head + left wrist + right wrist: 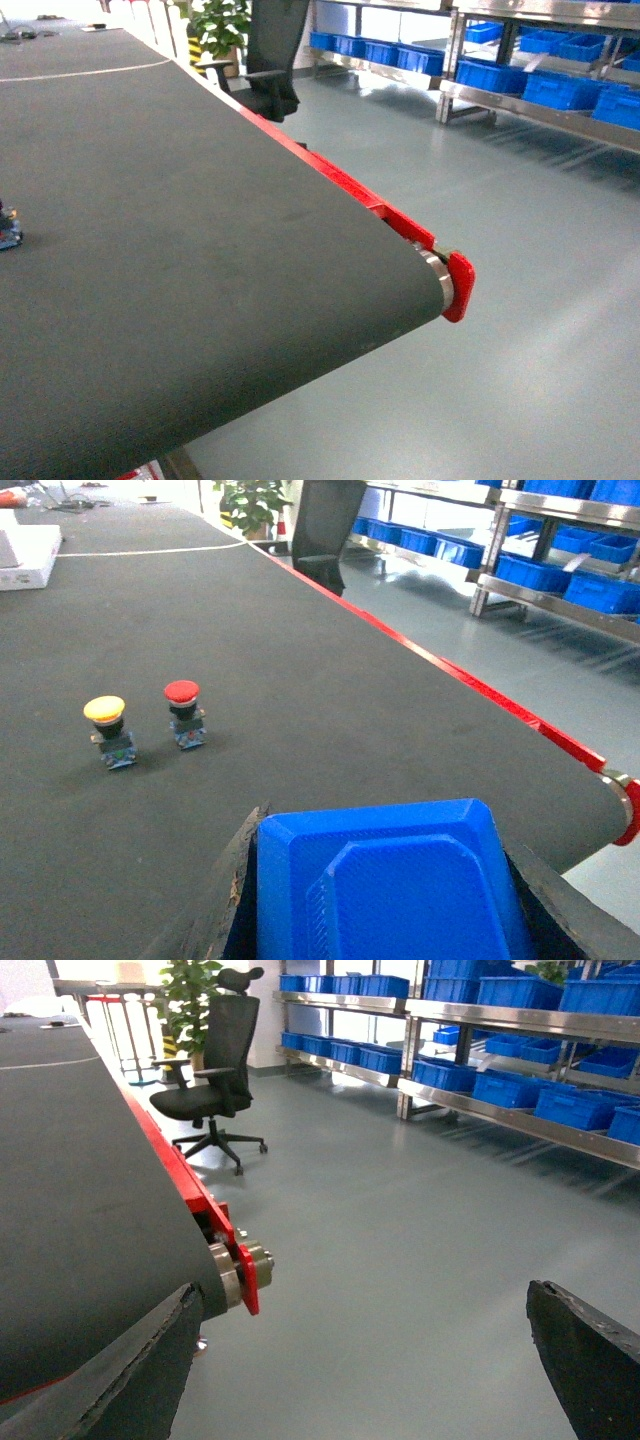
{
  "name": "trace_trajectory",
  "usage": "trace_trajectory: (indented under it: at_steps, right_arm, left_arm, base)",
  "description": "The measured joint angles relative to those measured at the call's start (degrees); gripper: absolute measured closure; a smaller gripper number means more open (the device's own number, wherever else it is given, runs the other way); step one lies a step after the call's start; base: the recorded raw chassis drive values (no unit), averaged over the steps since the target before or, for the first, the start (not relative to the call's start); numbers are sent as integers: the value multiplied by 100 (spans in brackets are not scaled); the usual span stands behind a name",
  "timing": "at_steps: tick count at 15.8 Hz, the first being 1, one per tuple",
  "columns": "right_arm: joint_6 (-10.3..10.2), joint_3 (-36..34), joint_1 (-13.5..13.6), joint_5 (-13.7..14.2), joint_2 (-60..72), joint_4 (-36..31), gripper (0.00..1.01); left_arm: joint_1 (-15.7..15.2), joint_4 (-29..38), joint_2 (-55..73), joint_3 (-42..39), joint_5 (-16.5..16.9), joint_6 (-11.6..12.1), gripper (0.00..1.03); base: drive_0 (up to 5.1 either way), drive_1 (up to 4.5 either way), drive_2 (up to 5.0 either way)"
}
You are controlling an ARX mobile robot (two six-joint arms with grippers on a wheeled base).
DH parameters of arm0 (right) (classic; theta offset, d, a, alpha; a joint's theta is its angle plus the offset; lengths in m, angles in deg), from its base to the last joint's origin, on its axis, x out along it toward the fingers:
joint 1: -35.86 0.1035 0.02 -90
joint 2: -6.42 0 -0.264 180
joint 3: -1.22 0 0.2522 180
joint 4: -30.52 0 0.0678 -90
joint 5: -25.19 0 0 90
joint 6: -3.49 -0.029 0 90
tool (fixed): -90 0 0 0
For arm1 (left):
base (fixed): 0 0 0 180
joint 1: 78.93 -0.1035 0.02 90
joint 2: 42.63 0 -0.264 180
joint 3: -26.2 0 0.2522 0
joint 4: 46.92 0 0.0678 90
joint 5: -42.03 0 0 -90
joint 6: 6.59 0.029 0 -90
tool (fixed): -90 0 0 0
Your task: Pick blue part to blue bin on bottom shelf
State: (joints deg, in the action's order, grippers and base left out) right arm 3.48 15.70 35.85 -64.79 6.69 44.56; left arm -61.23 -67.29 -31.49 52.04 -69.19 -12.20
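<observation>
My left gripper (385, 900) is clamped on the blue part (390, 880) — a blue moulded piece that fills the near bottom of the left wrist view, held between the 2 dark fingers just above the conveyor belt (300, 700). My right gripper (365, 1360) hangs wide open with nothing between its pads, out past the near end of the belt over the grey floor (420, 1240). So the part is already in hand, I judge, and the step now is the carry: I would keep the grip firm, lift clear of the belt and swing right without brushing the red side rail (350, 190). Farther left on the belt stand 2 push buttons, a yellow-capped one (108, 730) and a red-capped one (184, 712), well apart from my claw. The steel racks (540, 100) of blue bins (560, 88) sit far right across the floor — which bin is the target I cannot tell yet.
</observation>
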Motion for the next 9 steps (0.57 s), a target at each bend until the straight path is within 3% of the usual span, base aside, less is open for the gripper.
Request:
trace_trajectory:
  at_steps: [9]
  right_arm:
    - [0, 0, 0, 0, 0, 0, 3]
  left_arm:
    - [0, 2, 0, 2, 0, 2, 58]
  base:
    - [-154, -154, -154]
